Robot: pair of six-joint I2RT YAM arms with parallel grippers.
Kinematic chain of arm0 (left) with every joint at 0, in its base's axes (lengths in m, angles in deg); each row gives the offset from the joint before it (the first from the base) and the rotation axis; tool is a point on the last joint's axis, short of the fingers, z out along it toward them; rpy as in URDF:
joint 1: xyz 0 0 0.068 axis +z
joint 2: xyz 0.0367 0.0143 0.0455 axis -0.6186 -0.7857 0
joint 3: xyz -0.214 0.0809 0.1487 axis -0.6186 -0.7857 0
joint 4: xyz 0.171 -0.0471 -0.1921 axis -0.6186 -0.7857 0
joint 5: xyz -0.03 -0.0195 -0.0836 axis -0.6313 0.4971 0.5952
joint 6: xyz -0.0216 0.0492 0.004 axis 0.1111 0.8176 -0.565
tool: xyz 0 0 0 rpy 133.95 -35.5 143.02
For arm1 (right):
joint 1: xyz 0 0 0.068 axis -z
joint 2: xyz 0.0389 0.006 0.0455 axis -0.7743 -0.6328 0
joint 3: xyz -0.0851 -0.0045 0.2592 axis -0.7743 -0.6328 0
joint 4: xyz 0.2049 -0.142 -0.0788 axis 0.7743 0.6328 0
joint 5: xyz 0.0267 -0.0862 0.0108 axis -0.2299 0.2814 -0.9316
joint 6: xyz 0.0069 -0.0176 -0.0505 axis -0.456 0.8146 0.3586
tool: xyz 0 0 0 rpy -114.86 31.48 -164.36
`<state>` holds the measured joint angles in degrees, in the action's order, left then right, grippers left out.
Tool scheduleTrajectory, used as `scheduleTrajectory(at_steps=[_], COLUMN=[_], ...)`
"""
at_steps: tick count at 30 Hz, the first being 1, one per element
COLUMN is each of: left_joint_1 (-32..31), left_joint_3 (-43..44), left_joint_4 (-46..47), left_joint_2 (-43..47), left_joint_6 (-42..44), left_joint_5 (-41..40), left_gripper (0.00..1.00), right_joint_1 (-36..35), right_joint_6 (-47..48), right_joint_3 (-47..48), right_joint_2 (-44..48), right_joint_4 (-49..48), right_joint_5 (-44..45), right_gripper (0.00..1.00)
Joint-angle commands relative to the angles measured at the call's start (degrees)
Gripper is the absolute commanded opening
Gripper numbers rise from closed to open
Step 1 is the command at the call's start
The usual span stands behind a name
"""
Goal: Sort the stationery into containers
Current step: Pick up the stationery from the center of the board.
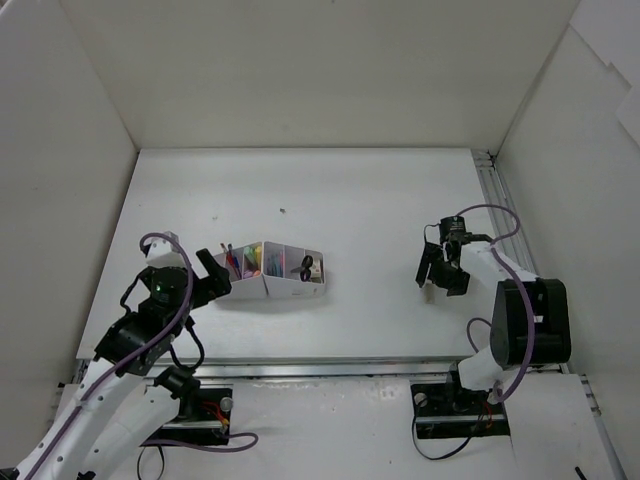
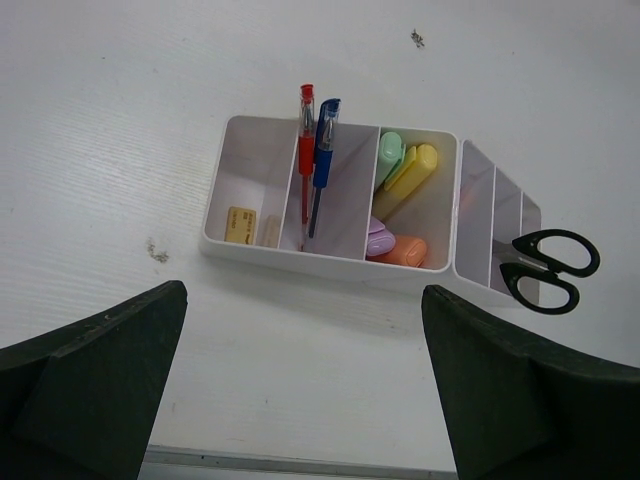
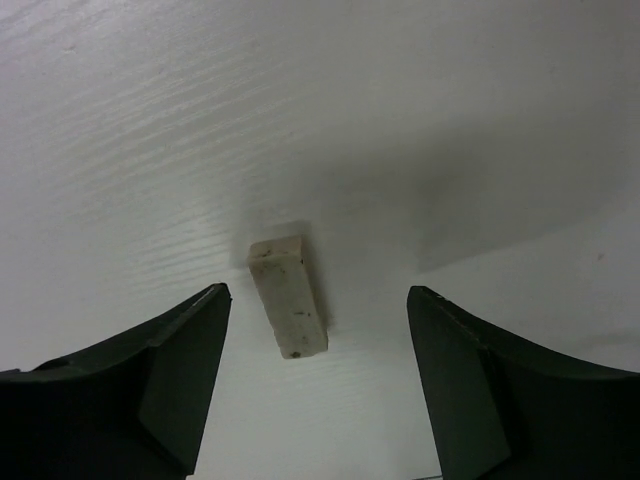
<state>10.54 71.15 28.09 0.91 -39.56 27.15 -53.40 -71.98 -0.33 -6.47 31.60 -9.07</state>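
1. Top external view: the white organizer (image 1: 290,292) sits left of centre, nearer the tabletop's near edge. The left gripper (image 1: 213,272) is at its left end, fingers spread wide and holding nothing.
2. Left wrist view: separate compartments hold small erasers (image 2: 240,224), a red pen (image 2: 306,150) beside a blue pen (image 2: 322,160), markers (image 2: 405,175), and scissors (image 2: 548,268).
3. Right wrist view: the right gripper (image 3: 318,295) is spread open either side of a pale eraser (image 3: 287,296) lying on the tabletop.

White table (image 1: 380,200), 3 plain white walls (image 1: 320,70), small dark speck (image 1: 282,211), perhaps dirt, metal rail (image 1: 487,185) along the right edge
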Motion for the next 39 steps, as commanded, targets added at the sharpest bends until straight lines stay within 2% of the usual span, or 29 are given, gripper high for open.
scheduleTrajectory(at_steps=[1, 2, 4, 5, 7, 8, 9, 11, 13, 18, 19, 21, 23, 24, 28, 32, 39], left_joint_1=[-0.1, -0.1, -0.1, -0.1, -0.1, -0.1, -0.1, -0.1, -0.1, -0.1, -0.1, -0.1, -0.1, -0.6, -1.9, -5.5, -10.4], left_joint_3=[3.8, 4.1, 4.4, 4.3, 3.6, 3.6, 3.7, 4.4, 4.7, 5.5, 5.7, 5.7, 5.6, 5.6, 6.8, 7.1, 8.0], left_joint_4=[2.4, 2.4, 2.5, 2.8, 3.9, 4.1, 4.3, 4.9, 6.8, 13.8, 14.8, 18.1, 21.6, 22.5, 23.0, 25.7, 27.8], left_joint_2=[-1.0, -1.0, -1.1, -1.2, -1.6, -1.7, -2.2, -2.8, -3.6, -6.8, -7.3, -8.9, -10.3, -10.7, -12.8, -15.9, -21.5], left_joint_6=[0.7, 0.8, 0.8, 0.9, 1.0, 1.2, 1.1, 1.8, 4.0, 11.3, 12.2, 14.5, 15.3, 15.3, 14.6, 13.5, 13.4], left_joint_5=[-2.1, -2.9, -3.4, -3.6, -4.6, -4.9, -4.9, -4.3, -1.4, 13.4, 20.6, 30.0, 36.0, 39.8, 41.6, 42.1, 43.7], left_gripper=[1.00, 1.00, 0.99, 0.99, 0.99, 1.00, 1.00, 0.99, 0.99, 0.99, 0.99, 1.00, 1.00, 0.99, 0.99, 1.00, 1.00], right_joint_1=[1.6, 1.7, 1.9, 1.9, 1.3, 0.9, -0.9, -1.9, -3.8, -13.1, -15.0, -20.3, -25.8, -27.0, -34.8, -41.4, -46.7], right_joint_6=[1.3, 1.1, 1.8, 1.6, 0.6, 0.1, -0.3, -0.5, 1.6, 13.3, 15.0, 21.3, 24.7, 26.9, 32.8, 37.0, 40.4], right_joint_3=[1.6, 1.4, 0.9, 0.3, -0.5, -0.9, -1.1, -1.4, -1.2, 0.1, 0.3, 0.2, 0.0, 0.0, 0.1, 3.1, 9.3], right_joint_2=[-0.9, -1.3, -2.2, -2.5, -2.8, -2.2, -1.3, 0.6, 2.7, 14.7, 16.5, 21.5, 25.9, 27.2, 30.5, 27.0, 21.1], right_joint_4=[-2.0, -2.0, -2.0, -1.9, -1.9, -1.9, -1.9, -1.2, -1.3, -4.4, -4.8, -6.9, -9.4, -9.8, -12.5, -13.9, -16.3], right_joint_5=[-5.2, -5.9, -7.4, -7.7, -6.2, -5.5, -4.2, -3.4, -4.7, -12.6, -15.5, -19.7, -21.1, -25.3, -28.6, -26.7, -21.6], right_gripper=[0.67, 0.59, 0.56, 0.46, 0.37, 0.27, 0.23, 0.07, 0.00, 0.00, 0.00, 0.00, 0.00, 0.00, 0.00, 0.01, 0.00])
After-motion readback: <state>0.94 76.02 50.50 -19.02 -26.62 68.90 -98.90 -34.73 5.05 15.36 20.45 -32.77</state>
